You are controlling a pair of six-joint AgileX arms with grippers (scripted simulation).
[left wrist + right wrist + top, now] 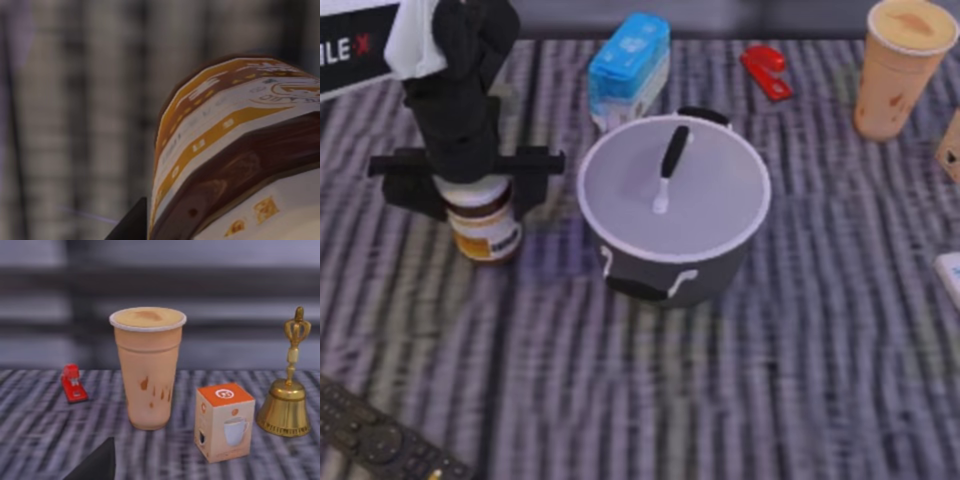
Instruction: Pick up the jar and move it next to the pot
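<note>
The jar [488, 235], with a white lid, dark brown contents and a white-and-yellow label, stands left of the pot, a small gap between them. My left gripper [470, 195] comes down over it from above and is shut on the jar, its dark fingers against both sides at the lid. The jar [235, 150] fills the lower right of the left wrist view, with one dark fingertip [131, 224] against its edge. The pot [710, 190] is dark grey with a white-rimmed pale lid and sits mid-table. My right arm is out of the top view; one dark fingertip [100, 460] shows, with nothing held.
A blue pack [630, 65] lies behind the pot, a red stapler [766, 72] farther right, and a tall tan cup [905, 65] at the back right. An orange box [225, 422] and a brass bell [287, 405] stand near the cup. A remote [380, 435] lies at the front left.
</note>
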